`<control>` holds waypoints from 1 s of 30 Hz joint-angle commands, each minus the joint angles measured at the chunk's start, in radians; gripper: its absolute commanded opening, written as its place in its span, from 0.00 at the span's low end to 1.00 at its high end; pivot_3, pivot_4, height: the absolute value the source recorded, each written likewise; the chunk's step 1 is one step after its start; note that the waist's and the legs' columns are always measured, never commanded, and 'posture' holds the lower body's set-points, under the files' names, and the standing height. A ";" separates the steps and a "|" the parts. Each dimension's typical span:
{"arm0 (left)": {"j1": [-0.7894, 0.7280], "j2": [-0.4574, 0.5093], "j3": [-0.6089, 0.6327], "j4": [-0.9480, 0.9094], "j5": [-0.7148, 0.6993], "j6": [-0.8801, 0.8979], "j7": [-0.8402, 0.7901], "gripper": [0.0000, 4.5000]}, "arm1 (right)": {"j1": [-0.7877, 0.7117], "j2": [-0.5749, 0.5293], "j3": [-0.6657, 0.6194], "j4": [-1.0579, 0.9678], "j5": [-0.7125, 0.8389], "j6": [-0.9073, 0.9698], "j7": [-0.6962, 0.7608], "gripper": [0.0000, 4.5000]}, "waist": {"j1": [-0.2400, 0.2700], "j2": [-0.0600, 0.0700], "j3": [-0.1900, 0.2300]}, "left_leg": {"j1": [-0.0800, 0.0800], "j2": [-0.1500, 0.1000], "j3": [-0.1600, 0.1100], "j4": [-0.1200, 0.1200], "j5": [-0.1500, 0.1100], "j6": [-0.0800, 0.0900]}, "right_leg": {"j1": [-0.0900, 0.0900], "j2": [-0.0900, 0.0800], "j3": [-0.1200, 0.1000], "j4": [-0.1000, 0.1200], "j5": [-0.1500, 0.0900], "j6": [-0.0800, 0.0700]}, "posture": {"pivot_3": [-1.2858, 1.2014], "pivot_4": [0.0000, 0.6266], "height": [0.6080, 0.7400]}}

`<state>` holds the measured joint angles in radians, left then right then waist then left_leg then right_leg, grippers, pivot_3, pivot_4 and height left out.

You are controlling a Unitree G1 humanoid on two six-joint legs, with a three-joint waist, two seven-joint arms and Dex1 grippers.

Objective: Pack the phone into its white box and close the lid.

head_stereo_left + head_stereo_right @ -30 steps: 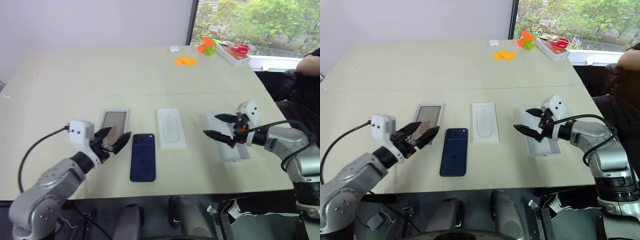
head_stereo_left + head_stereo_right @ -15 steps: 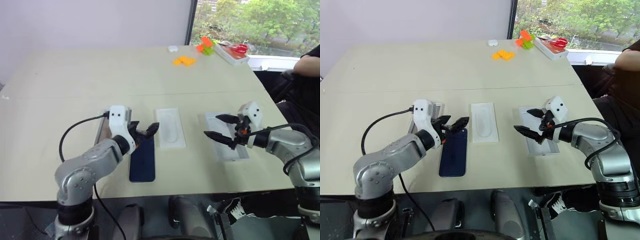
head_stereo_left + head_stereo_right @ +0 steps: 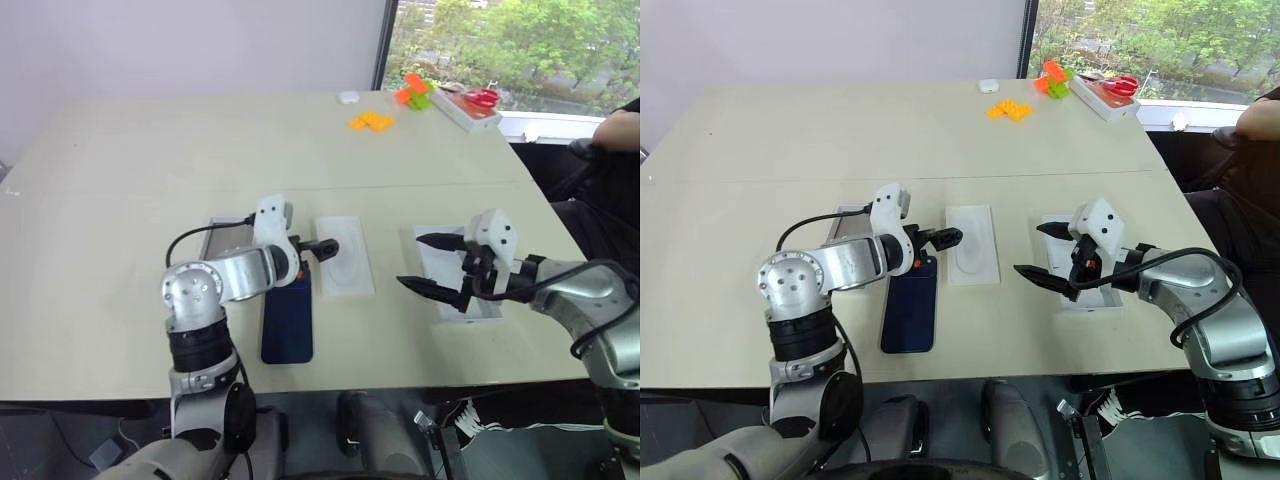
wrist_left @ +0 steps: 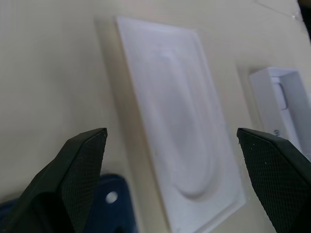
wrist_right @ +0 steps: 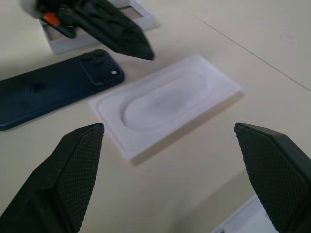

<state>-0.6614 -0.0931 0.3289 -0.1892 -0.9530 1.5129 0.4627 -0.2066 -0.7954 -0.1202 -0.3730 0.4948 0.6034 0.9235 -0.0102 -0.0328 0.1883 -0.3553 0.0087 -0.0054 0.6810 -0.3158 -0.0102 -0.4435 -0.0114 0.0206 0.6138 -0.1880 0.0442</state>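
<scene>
Both arms reach forward — left pincer (image 3: 318, 247) and right pincer (image 3: 428, 264) gape wide, empty.

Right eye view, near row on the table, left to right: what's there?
Shallow white box with brownish floor → dark navy-blue phone → flat white insert tray with oblong recess → open white box, under the right hand.
</scene>
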 commanded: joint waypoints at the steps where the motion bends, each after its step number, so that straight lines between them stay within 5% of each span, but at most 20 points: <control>1: -0.072 -0.039 0.034 0.068 0.044 -0.020 0.004 1.00 | 0.003 -0.004 -0.018 -0.041 0.017 -0.002 -0.010 1.00 | 0.000 0.000 0.000 | 0.000 0.000 0.000 0.000 0.000 0.000 | 0.000 0.000 0.000 0.000 0.000 0.000 | 0.52 0.24 0.89; 14: -0.158 -0.063 0.057 0.192 0.248 0.011 -0.024 1.00 | 0.017 0.002 -0.031 -0.076 0.048 0.011 -0.037 1.00 | -0.002 -0.001 0.000 | 0.000 0.000 0.000 0.000 0.000 0.000 | 0.000 0.000 0.000 0.000 0.000 0.001 | 0.52 0.24 0.89; 28: -0.217 -0.131 0.185 0.263 0.301 0.080 -0.128 1.00 | -0.003 -0.001 -0.020 -0.070 0.055 0.014 -0.047 1.00 | -0.002 0.000 0.000 | 0.000 0.000 0.000 0.000 0.000 0.000 | 0.000 0.000 0.000 -0.001 0.000 0.001 | 0.52 0.24 0.89; 30: -0.223 -0.135 0.194 0.266 0.310 0.088 -0.140 0.89 | -0.004 -0.001 -0.020 -0.070 0.055 0.014 -0.047 1.00 | -0.002 -0.001 0.000 | 0.000 0.000 0.000 0.000 0.000 0.000 | 0.000 0.000 0.000 -0.001 0.000 0.001 | 0.52 0.24 0.89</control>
<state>-0.8677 -0.1659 0.5105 0.0787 -0.6481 1.5882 0.3377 -0.1972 -0.7929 -0.1237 -0.4155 0.5354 0.6251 0.8771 -0.0119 -0.0333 0.1886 -0.3557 0.0084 -0.0056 0.6809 -0.3159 -0.0104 -0.4437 -0.0117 0.0202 0.6131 -0.1882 0.0456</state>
